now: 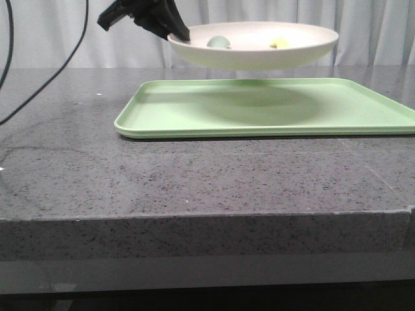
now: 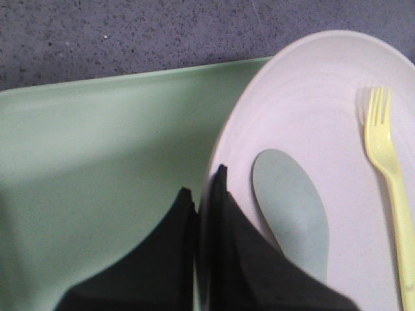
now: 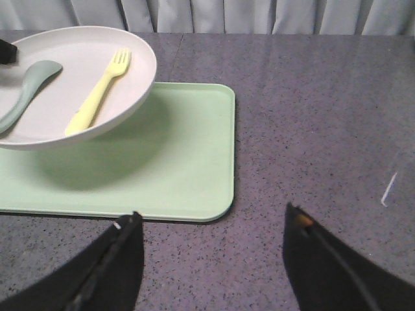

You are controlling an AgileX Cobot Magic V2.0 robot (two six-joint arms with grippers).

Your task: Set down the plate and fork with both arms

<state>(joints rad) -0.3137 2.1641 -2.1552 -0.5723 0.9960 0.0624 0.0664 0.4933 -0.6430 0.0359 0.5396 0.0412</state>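
While plate [image 1: 259, 55] hangs above tray [image 1: 194, 120], pinched at rim by left gripper [image 2: 206, 188], fork [image 3: 97, 94] inside: lower level, slowly. Right gripper [image 3: 211, 223] spread, idle over worktop [image 3: 311, 116].

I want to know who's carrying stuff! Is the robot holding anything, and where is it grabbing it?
The left pincer holds the plate by its rim, above the tray. The fork and a spoon lie in it. The right pincer is open, holding nothing.
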